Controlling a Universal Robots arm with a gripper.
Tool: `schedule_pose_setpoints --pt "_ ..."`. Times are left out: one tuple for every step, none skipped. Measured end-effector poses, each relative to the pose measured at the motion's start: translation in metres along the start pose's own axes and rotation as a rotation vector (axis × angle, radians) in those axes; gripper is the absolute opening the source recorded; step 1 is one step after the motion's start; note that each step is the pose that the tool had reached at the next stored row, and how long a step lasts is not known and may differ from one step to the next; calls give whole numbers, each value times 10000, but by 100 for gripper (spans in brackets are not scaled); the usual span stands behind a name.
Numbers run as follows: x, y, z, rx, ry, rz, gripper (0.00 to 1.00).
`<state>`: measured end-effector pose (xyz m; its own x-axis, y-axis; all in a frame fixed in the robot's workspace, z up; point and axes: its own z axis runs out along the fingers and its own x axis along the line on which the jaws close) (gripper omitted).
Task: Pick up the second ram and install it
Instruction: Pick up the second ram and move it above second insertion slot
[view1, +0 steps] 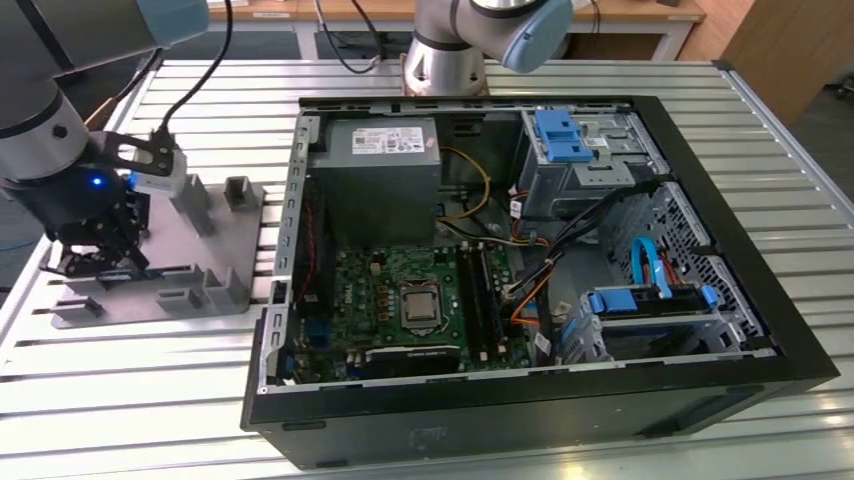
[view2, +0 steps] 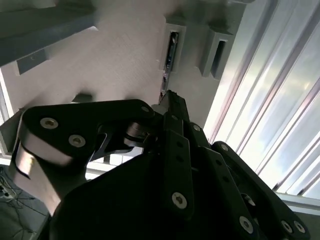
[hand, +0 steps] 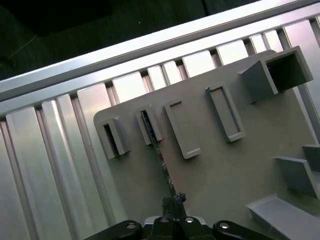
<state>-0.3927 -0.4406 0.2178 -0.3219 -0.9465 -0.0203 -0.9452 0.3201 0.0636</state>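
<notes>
Black claw (hand: 174, 201) tight around second ram (hand: 160, 157)

We see the second ram (hand: 161, 162) edge-on, its faces and label hidden. The first wrist view's edge cuts off the gripper (hand: 175, 199), whose body hides part of the grey tray (view2: 115, 60) in the second wrist view.

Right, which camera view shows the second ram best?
The first wrist view: the second ram shows edge-on as a thin line running from its slot in the grey holder to the end effector. The second wrist view catches a shorter stretch by the slot; in the exterior view the end effector hides it.
</notes>
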Motion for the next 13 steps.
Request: schedule_pose_setpoints --pt "-1 1 1 -11 -18 -110 10" --pt "-1 0 3 -14 -12 -268 10" --pt "0 0 5 -19 -1 -448 10" --pt "0 0 7 -23 12 -638 10" --pt "0 -1 9 -26 24 -818 10" --pt "1 -1 11 -30 35 -998 10" --pt "1 -1 13 -35 47 -1177 10" --pt "0 -1 14 -39 58 -1357 10" --pt "0 -1 17 -42 70 -1535 10" --pt "1 -1 19 -46 82 -1732 10" --pt "1 -1 21 -50 94 -1911 10" --pt "1 -2 23 -54 106 -2090 10" --pt "1 -1 25 -58 117 -2270 10"
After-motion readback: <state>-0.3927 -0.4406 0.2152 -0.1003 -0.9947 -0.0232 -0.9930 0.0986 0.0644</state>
